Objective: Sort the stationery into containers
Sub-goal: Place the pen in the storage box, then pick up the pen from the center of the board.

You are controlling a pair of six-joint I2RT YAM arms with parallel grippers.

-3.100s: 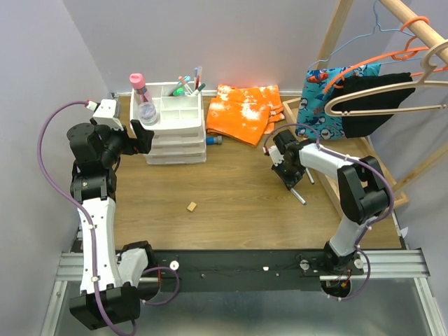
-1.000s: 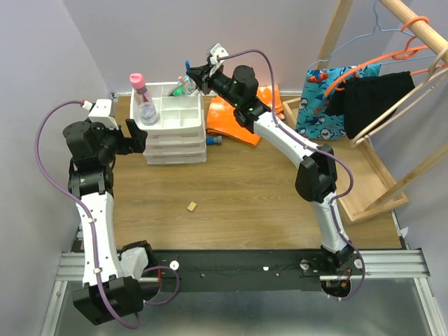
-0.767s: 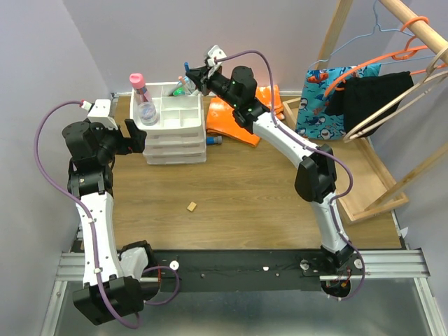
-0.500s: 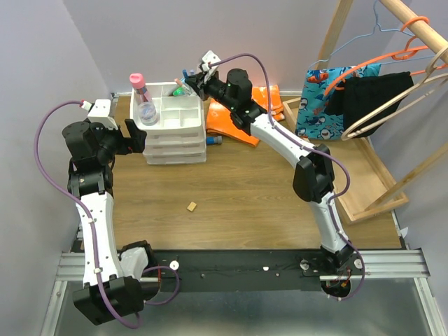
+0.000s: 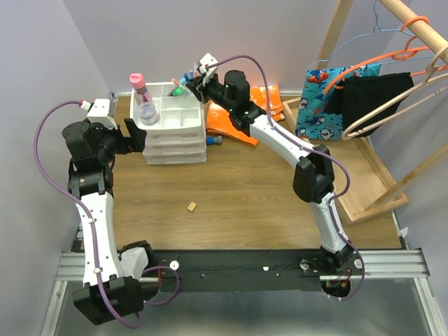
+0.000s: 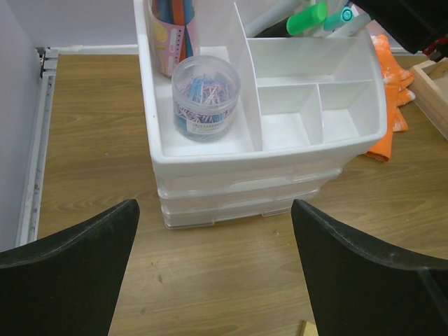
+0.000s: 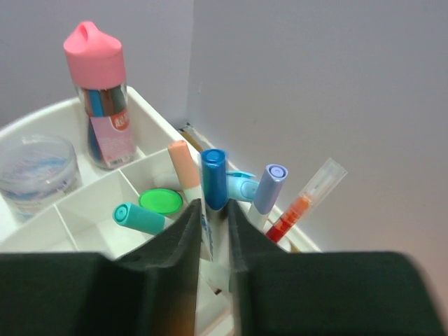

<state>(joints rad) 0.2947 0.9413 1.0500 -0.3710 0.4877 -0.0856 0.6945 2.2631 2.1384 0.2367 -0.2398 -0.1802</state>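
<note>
A blue-capped pen point(image 7: 213, 175) stands in the rear corner compartment of the white three-drawer desk unit point(image 5: 175, 140). Its shaft runs between the fingers of the right end effector point(image 7: 213, 213). They sit close on either side, but I cannot tell whether they press it.

Only the right wrist view separates its neighbours: a green-capped marker point(image 7: 161, 201) and pens capped teal, peach and lilac.

The left wrist view shows coloured paper clips inside the round tub point(image 6: 205, 94), which is in front of the pink-capped bottle point(image 7: 98, 105). The print on both labels is too small to read.

Only the top view shows a blue-capped tube point(image 5: 215, 141) on the counter point(image 5: 231, 189), between the unit's base and the orange cloth point(image 5: 241, 112).

The left end effector point(image 6: 213, 206) is spread wide and empty, facing the unit.
</note>
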